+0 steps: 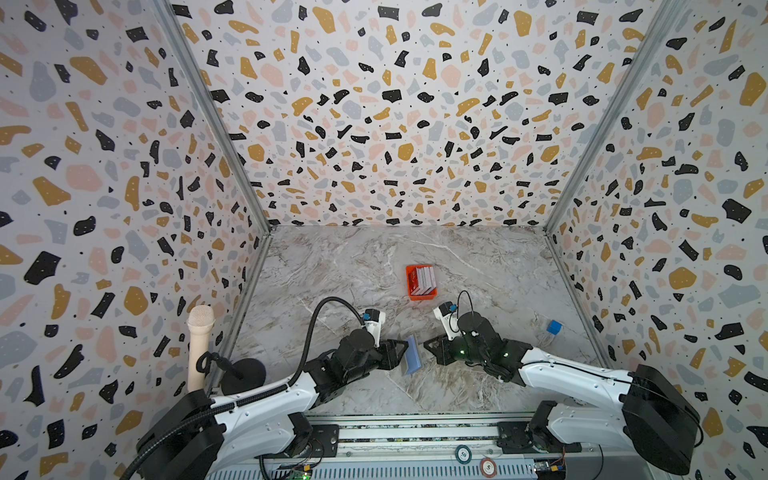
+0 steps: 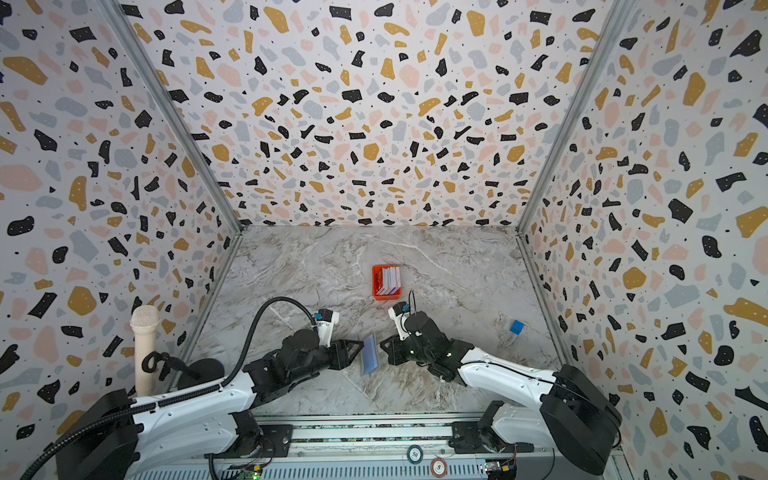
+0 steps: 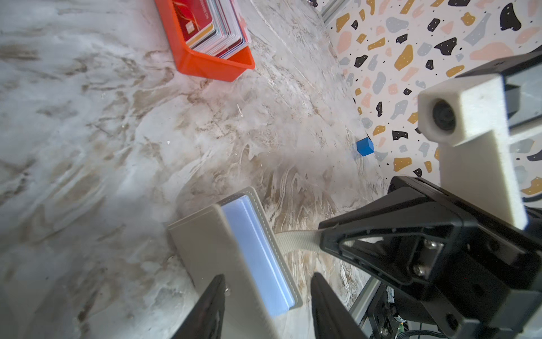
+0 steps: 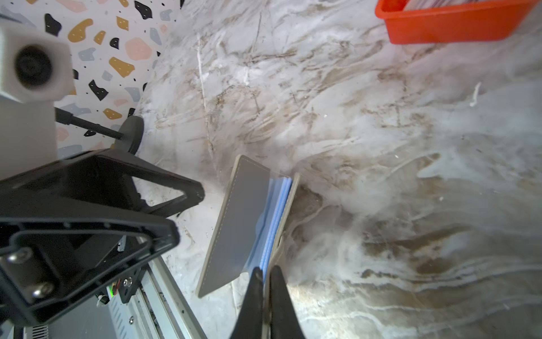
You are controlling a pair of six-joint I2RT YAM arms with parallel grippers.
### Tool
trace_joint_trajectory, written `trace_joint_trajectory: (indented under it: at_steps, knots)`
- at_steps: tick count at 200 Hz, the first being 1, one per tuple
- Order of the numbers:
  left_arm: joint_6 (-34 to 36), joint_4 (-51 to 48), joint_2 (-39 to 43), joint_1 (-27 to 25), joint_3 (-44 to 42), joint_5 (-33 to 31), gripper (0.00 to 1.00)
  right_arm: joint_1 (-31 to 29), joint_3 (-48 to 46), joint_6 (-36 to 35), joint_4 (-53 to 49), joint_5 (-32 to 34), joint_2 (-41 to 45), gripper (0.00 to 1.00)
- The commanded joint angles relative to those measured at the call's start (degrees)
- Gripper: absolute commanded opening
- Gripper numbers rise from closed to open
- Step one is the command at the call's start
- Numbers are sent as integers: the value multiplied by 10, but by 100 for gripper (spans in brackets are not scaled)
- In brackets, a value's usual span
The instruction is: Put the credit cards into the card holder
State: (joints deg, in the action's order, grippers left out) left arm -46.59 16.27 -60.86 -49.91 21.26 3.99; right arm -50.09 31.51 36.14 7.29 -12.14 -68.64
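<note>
The grey card holder (image 1: pixel 412 355) (image 2: pixel 369 355) is held partly open above the marble table, between my two grippers. Pale blue pockets show between its covers (image 3: pixel 234 249) (image 4: pixel 243 220). My left gripper (image 1: pixel 405 347) (image 3: pixel 268 277) is open, one finger on each side of the holder's near end. My right gripper (image 1: pixel 426 345) (image 4: pixel 267 270) is shut on the holder's tab at the far cover's edge. The credit cards (image 1: pixel 424 280) (image 2: pixel 390 280) (image 3: pixel 217 26) stand stacked in an orange tray (image 1: pixel 420 296) (image 3: pixel 211 66) farther back, a red one facing outward.
A small blue cube (image 1: pixel 554 327) (image 3: pixel 365 146) lies near the right wall. A beige microphone (image 1: pixel 199 345) on a black stand sits at the front left corner. Two poker chips (image 1: pixel 463 454) rest on the front rail. Patterned walls enclose the table on three sides.
</note>
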Motion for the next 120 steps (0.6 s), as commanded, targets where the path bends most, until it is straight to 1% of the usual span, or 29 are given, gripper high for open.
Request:
trace_joint_trajectory:
  at_steps: [1,16,58,91,120]
  knots:
    - [44,-35,-19,-6,33,-4,48,-11,25,-8,-32,18,5,0]
    - [48,-46,-32,-9,40,-13,46,-13,27,-7,-37,23,6,0]
    - [50,-79,-70,-9,25,-49,30,-12,19,-6,-58,53,18,0]
    - [43,-81,-63,-8,-10,-65,25,20,-15,-6,-61,54,25,0]
    - [35,-59,-79,-7,-31,-56,16,44,-46,-1,-51,60,16,0]
